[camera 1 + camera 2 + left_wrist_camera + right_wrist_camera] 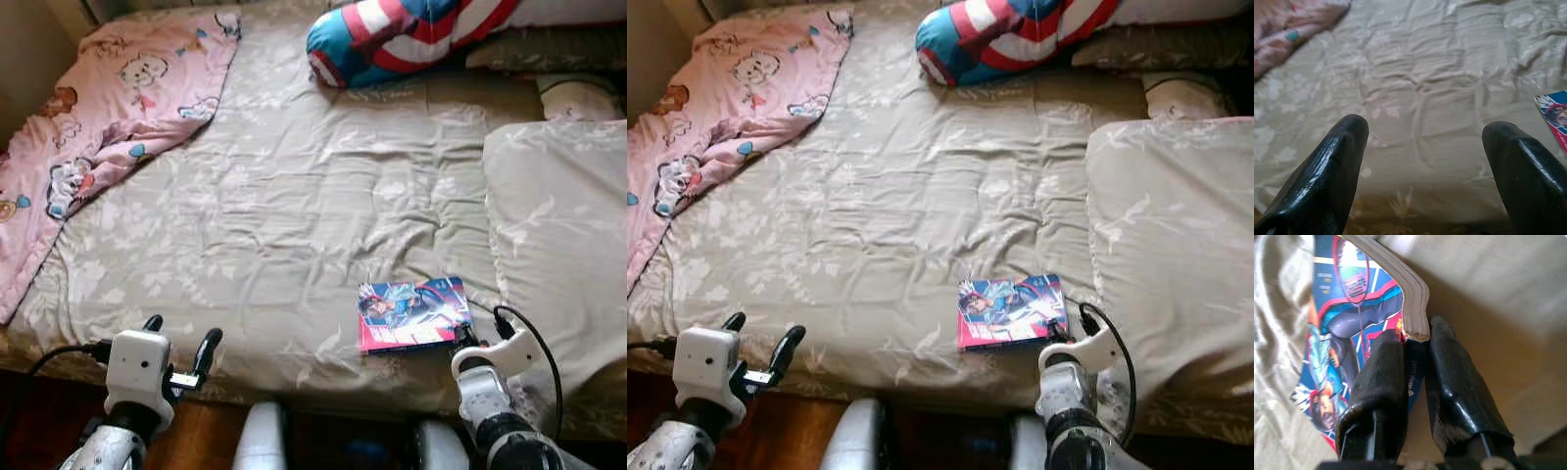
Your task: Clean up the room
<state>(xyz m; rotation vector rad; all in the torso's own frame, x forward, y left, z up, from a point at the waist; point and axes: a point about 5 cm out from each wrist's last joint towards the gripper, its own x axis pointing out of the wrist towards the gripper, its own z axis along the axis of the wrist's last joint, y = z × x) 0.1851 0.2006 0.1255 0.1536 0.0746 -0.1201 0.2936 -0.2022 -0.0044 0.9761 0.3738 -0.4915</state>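
My right gripper (pixel 1413 350) pinches the book's (pixel 413 313) corner on the bed (pixel 294 196). My left gripper (pixel 1425 147) hangs spread over the sheet.

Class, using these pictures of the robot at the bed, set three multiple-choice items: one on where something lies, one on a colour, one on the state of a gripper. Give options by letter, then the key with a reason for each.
1. Where does the comic book lie?
A. On the bed's near edge, beside the grey pillow
B. On the pink blanket
C. On the floor

2. What colours has the round cushion at the far side of the bed?
A. Green and yellow
B. Red, white and blue
C. All black

3. What is the state of the right gripper?
A. Open above the pillow
B. Shut on nothing
C. Shut on the book's corner

Key: 1 A, the book rests on the grey bedspread next to the pillow. 2 B, its stripes show those colours. 3 C, the right wrist view shows the jaws pinching the cover and pages.
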